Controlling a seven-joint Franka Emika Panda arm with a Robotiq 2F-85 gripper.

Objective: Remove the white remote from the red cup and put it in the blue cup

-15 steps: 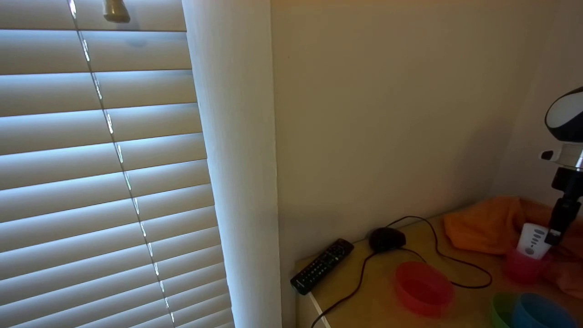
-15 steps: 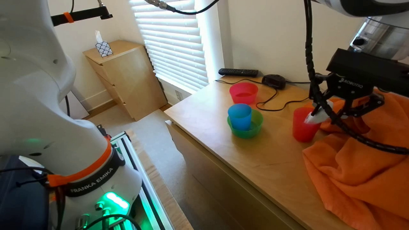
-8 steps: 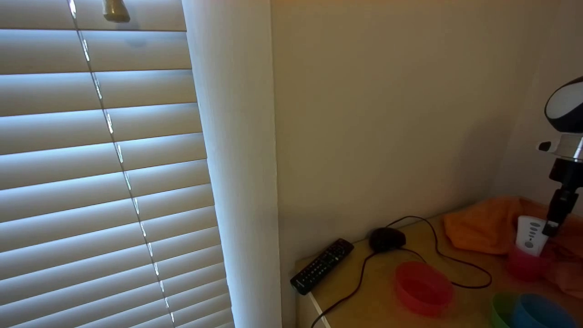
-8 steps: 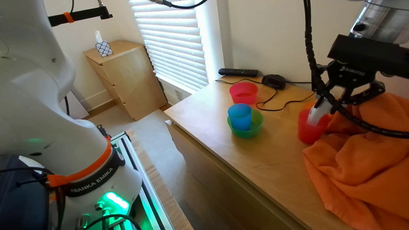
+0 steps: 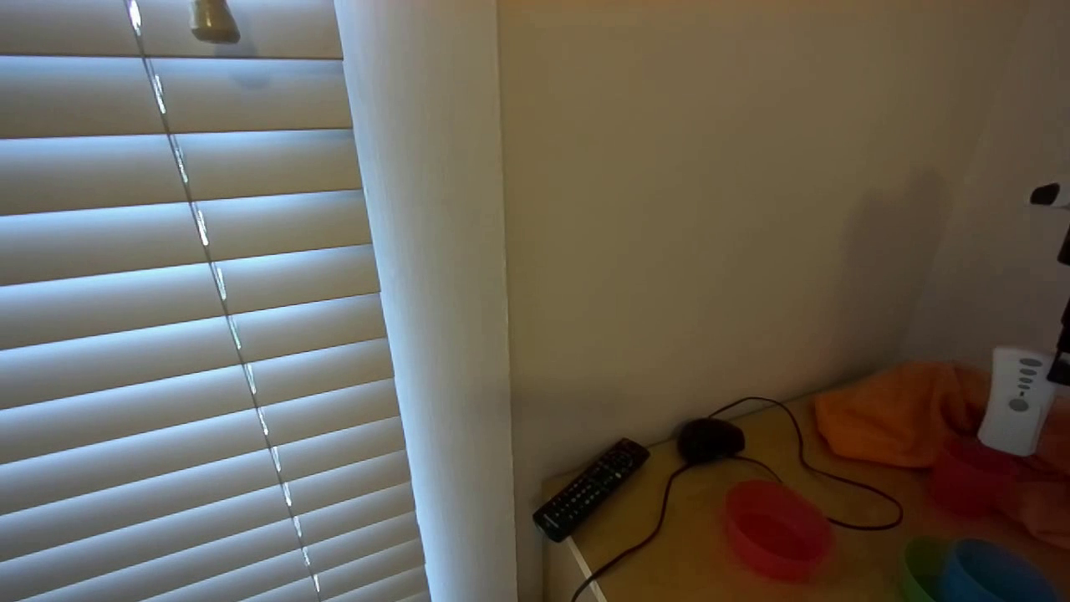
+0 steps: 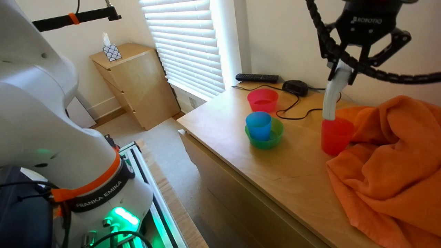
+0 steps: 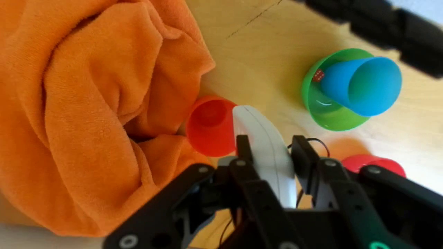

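Observation:
My gripper (image 6: 341,79) is shut on the white remote (image 6: 332,98) and holds it in the air, long side hanging down. In the wrist view the remote (image 7: 266,145) sits between the fingertips (image 7: 244,147). Its lower end is about level with the rim of the red cup (image 6: 337,137) in an exterior view. The red cup stands upright against the cloth and looks empty inside in the wrist view (image 7: 211,121). The blue cup (image 6: 258,125) stands inside the green bowl (image 6: 275,136), left of the gripper; its open mouth shows in the wrist view (image 7: 375,86).
An orange cloth (image 6: 396,165) lies heaped beside and behind the red cup. A pink-red bowl (image 6: 262,100), a long black remote (image 6: 256,78) and a black device (image 6: 295,88) with a cable stand toward the wall. A red die (image 7: 318,75) lies in the green bowl.
My gripper has risen with the white remote, drawing it up out of the red cup. The remote now hangs more upright. The red cup shifted slightly, then stayed on the table.

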